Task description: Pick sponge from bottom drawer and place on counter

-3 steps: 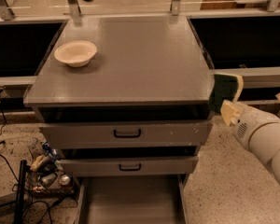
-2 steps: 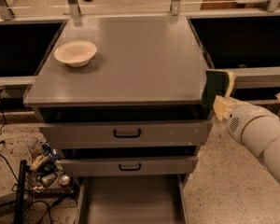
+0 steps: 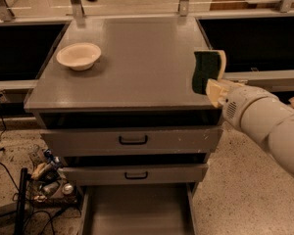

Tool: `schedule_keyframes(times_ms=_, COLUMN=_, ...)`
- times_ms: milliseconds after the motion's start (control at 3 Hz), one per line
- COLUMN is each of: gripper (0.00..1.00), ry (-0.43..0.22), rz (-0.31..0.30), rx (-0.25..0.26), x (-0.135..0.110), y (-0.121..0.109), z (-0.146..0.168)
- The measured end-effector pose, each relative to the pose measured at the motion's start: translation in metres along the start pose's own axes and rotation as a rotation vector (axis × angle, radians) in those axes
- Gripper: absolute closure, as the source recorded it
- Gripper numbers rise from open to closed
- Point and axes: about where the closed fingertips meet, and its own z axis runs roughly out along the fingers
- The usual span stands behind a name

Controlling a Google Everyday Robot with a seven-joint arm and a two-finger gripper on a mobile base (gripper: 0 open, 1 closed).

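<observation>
The sponge (image 3: 206, 70), dark green with a paler edge layer, stands upright in the air over the counter's right edge. My gripper (image 3: 213, 89) is shut on the sponge's lower end, reaching in from the right on the white arm. The counter (image 3: 137, 62) is the flat grey top of the cabinet. The bottom drawer (image 3: 137, 212) is pulled out at the bottom of the view, and its grey floor shows nothing on it.
A cream bowl (image 3: 79, 56) sits on the counter's left side. Two shut grey drawers with black handles (image 3: 133, 140) are below the top. Cables and small clutter (image 3: 46, 177) lie on the floor at the left. Dark recessed bays flank the cabinet.
The gripper has carried the sponge up and to the left, from beside the cabinet's right edge to above the counter's right rim.
</observation>
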Motion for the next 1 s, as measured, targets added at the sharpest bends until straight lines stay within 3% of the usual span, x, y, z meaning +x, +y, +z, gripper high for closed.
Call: schedule_keyframes(times_ms=1000, gripper=1.00, ry=0.054, rz=0.028, rx=-0.019, x=0.013, y=-0.005, z=0.023)
